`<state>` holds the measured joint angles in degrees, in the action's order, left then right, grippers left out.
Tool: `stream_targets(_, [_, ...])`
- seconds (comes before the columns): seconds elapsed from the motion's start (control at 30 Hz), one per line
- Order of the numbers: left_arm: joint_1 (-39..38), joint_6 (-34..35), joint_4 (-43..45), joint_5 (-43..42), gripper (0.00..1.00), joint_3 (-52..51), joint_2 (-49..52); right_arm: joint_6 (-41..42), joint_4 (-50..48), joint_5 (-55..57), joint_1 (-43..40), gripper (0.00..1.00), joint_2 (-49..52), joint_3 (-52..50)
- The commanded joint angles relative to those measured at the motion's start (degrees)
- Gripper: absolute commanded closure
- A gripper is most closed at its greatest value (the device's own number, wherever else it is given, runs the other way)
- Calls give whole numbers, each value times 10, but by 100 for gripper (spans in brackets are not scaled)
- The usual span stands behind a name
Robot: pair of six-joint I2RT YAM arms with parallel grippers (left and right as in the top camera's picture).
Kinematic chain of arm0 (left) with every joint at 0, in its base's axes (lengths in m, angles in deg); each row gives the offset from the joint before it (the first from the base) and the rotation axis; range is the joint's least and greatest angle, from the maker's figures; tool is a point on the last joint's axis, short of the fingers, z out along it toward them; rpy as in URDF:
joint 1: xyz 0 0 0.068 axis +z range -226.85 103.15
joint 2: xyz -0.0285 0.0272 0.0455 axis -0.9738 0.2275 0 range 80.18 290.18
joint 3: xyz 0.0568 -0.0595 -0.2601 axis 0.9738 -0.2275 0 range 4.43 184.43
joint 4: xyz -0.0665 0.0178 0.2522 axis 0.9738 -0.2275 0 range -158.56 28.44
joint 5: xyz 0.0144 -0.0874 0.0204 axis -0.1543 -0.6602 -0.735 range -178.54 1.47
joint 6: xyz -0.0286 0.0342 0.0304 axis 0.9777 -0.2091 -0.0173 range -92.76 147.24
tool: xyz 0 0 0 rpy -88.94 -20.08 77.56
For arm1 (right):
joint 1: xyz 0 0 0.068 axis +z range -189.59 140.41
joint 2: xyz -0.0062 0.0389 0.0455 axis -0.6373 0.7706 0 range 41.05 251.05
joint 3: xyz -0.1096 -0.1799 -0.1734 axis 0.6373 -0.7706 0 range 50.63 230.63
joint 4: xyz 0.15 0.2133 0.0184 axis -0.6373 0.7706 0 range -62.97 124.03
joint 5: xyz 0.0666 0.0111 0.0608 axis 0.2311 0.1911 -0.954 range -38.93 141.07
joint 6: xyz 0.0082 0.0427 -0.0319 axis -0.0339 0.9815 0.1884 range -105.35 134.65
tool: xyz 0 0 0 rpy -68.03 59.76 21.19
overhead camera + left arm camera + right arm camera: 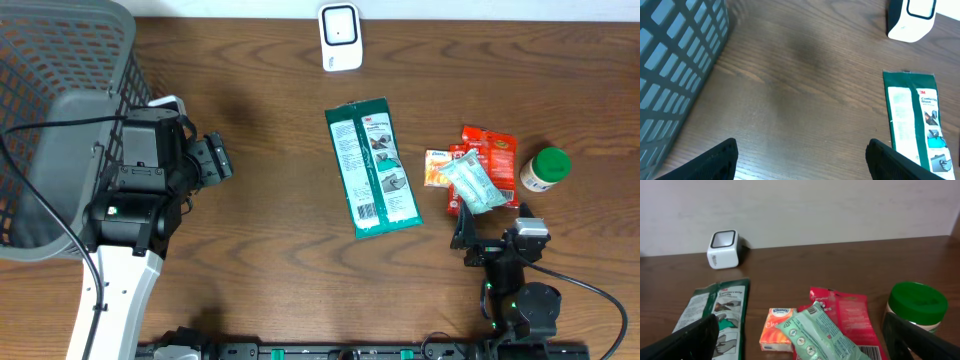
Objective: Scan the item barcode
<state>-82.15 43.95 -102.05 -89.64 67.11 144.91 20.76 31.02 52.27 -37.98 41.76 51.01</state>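
The dark wooden table [270,250] carries everything here. Biggest on it is the grey plastic mesh basket [60,60], beside the left claw [212,160], on its left side. That claw hangs over bare wood with its fingers spread wide and nothing between them.

Ahead of it and to its right, well apart, lies the flat green plastic packet of gloves [372,167]. I take this for the item to scan, since it lies alone and closest to the scanner, though the task does not say so. It looks light, thin and floppy, with slick film. It lies flat on the wood, so there is little edge to get under. A pinch across one long edge or a short end seems best, keeping the fingers off the white printed panel. I cannot make out for certain where the barcode sits. Held by one end it will likely sag.

The right claw [495,232] is also spread and empty. Just ahead of it lie red foil packets [492,150], and ahead to its right stands a round white jar with a green lid [545,168]. The small white boxy scanner [341,38] stands far ahead and to its left, beyond the glove packet's far end. A pale green soft packet [470,185] lies on the red ones, nearest this claw. A small orange tissue pack [437,167] sits beside it.
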Motion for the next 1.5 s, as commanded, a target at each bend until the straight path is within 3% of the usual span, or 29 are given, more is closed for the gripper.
stream_targets(0.0, [3, -1, 0, 7, 18, 6, 0, 7, 2, -2, -4, 1, -3, -1])
stream_targets(0.67, [3, -1, 0, 7, 18, 6, -26, 7, 2, -2, -4, 1, -3, -1])
stream_targets(0.8, [3, -1, 0, 7, 18, 5, -115, 7, 2, -2, -4, 1, -3, -1])
stream_targets(1.03, [20, -11, -23, 18, 18, 5, -355, 7, 2, -2, -4, 1, -3, -1])
stream_targets(1.3, [28, -12, -166, 18, 18, -3, -534, 7, 2, -2, -4, 1, -3, -1])
stream_targets(1.47, [28, -12, -171, 18, 18, -47, -615, 7, 2, -2, -4, 1, -3, -1])
